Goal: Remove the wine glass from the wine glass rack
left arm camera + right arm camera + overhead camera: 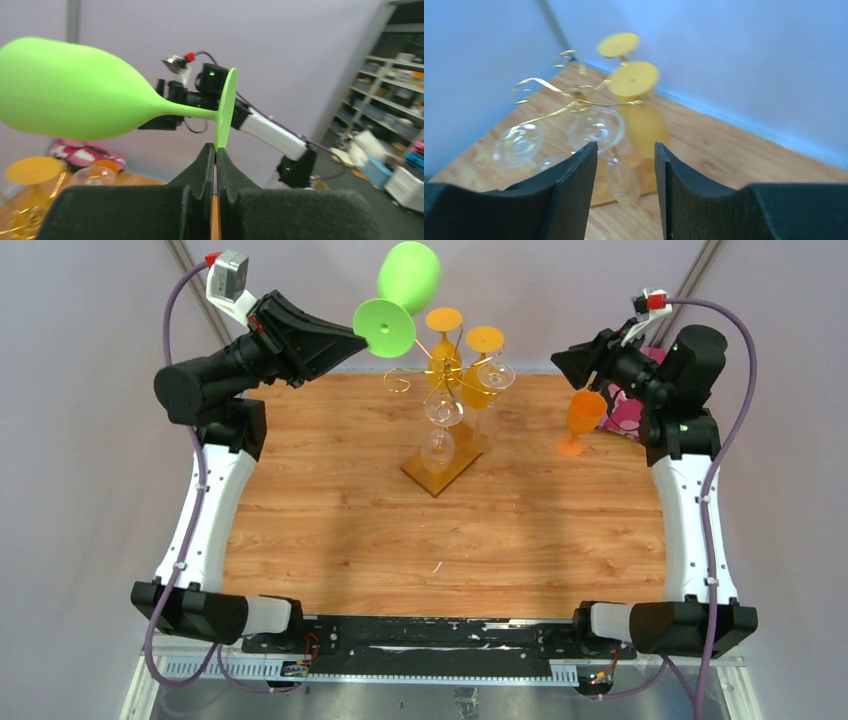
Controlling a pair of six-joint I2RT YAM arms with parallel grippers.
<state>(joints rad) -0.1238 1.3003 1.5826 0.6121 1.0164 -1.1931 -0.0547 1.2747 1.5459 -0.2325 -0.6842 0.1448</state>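
Because the green wine glass (75, 90) looked like light, stiff, slick plastic, I judged it easy to carry but prone to pivot, as the left claw (216, 150) was clamped only on the thin rim of its foot; the stem would hold surer. It lay sideways just above that claw, apparently clear of the wine glass rack (440, 483). The right claw (624, 150) stood apart and empty, the rack's other glasses (596, 127) straight ahead of it over the table (350, 530).

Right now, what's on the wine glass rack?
Hanging upside down from the wine glass rack: two yellow glasses and at least two clear glasses. Overlapping clear glass hides the exact count.
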